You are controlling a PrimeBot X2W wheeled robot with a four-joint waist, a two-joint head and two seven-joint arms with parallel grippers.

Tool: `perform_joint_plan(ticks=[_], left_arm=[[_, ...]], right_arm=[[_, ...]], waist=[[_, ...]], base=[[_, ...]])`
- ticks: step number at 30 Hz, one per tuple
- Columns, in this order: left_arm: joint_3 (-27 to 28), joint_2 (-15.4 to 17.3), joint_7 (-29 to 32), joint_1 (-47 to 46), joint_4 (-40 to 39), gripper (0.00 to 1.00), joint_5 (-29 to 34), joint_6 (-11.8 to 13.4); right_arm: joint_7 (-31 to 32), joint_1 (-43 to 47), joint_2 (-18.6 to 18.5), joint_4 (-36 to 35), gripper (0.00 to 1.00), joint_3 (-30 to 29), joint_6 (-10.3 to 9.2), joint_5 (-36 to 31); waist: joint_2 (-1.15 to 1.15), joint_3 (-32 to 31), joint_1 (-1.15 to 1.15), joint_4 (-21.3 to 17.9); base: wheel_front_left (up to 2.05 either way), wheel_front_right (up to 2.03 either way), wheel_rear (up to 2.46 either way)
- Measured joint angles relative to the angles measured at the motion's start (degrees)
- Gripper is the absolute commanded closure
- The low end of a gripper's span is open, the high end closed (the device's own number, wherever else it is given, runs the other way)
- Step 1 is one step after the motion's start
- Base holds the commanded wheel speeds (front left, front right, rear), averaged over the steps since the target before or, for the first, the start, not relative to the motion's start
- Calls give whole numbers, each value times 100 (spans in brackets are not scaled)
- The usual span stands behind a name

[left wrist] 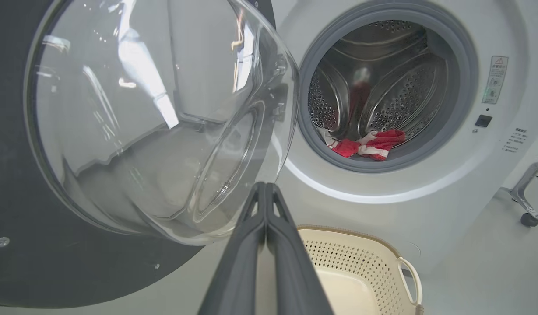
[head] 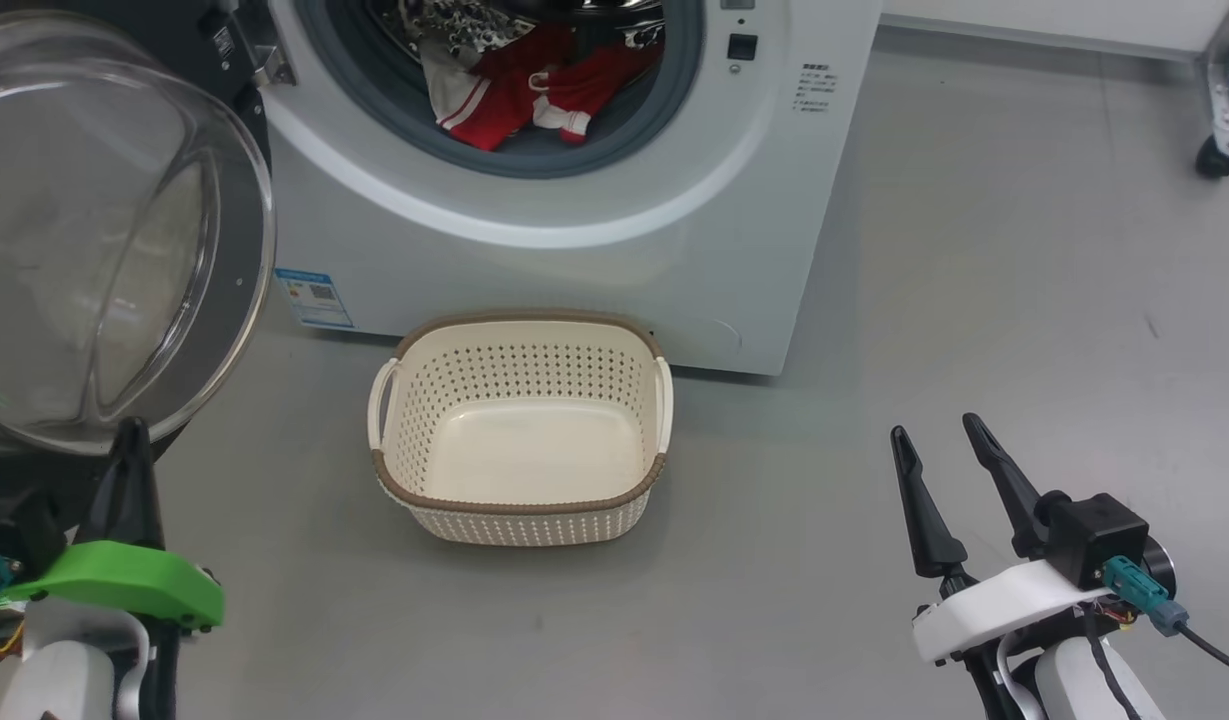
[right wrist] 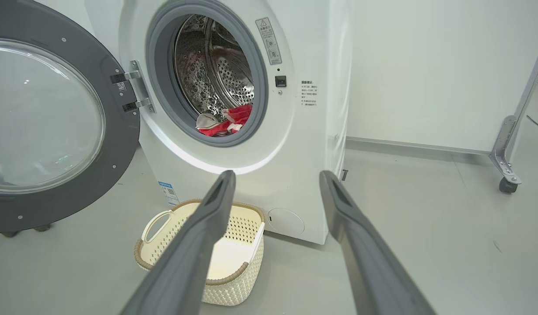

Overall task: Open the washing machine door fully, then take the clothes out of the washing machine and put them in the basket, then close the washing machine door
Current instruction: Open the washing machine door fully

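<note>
My left end effector (head: pixel 129 432) is squeezed shut with nothing in it, close by the washing machine door (head: pixel 104 230), which hangs wide open at 10 o'clock. My right end effector (head: pixel 936 430) is spread wide and empty (down at 4 o'clock). The clothes (head: pixel 534 95) lie inside the washing machine (head: pixel 574 270) at 12 o'clock. The basket (head: pixel 519 507) sits on the floor (head: pixel 974 300) just in front of it.

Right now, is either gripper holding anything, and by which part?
Nothing is held. The left gripper is shut on nothing, close by the washing machine door; the right gripper is open and empty.
</note>
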Motion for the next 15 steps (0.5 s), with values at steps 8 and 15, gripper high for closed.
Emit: perform_joint_plan(ticks=[8,15], left_arm=[[-175,-231,-59,289,-431,100,99,0],[-302,-390,-110,437,-693,100,138,-15]], right_arm=[[0,42,11,-177,0,-41,-1,0],[0,62,12,-257,0,-119,-7,-2]], waist=[[0,-147,0,-385],[0,-147,0,-564]], base=[[0,0,0],[0,0,0]])
